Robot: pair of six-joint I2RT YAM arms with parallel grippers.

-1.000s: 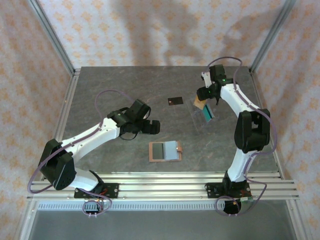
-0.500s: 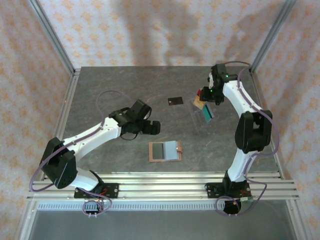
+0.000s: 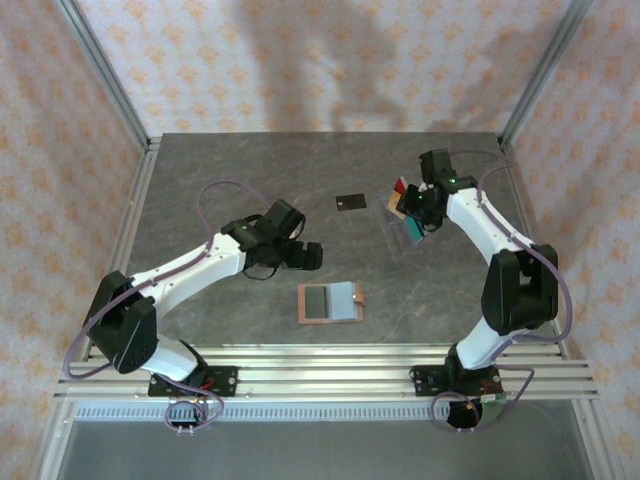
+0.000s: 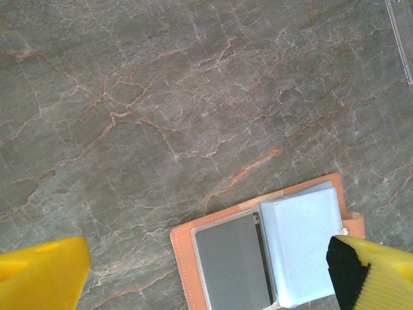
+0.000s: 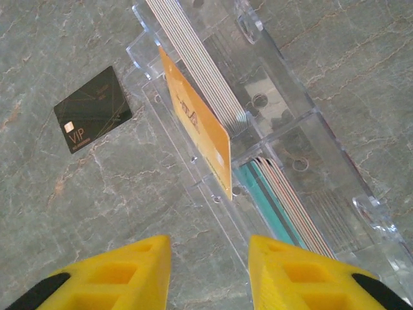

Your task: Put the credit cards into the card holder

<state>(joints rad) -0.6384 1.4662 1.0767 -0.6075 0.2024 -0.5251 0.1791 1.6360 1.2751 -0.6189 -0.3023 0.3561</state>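
Since the right gripper (image 5: 210,278) hangs over the clear rack (image 5: 277,84) at the far right of the table (image 4: 129,97), jaws partly open with nothing between them, I read this as the pick step, no card grabbed yet. An orange card (image 5: 197,139) stands on edge in the rack just ahead of the finger gap, and the teal cards (image 5: 274,197) are stacked in the next slot to its right. The black card (image 5: 92,108) lies flat on the table just left of the rack, far-middle. The card holder (image 4: 182,258) lies open near the middle of the near edge, well apart from the rack, no card visible in its sleeves. The left gripper (image 4: 208,271) hovers above it, jaws wide, empty. Next move, as I judge it: line the fingers up across one thin card edge, drop, pinch and lift straight out without snagging neighbours or shifting the rack. Can't tell which card is the target.
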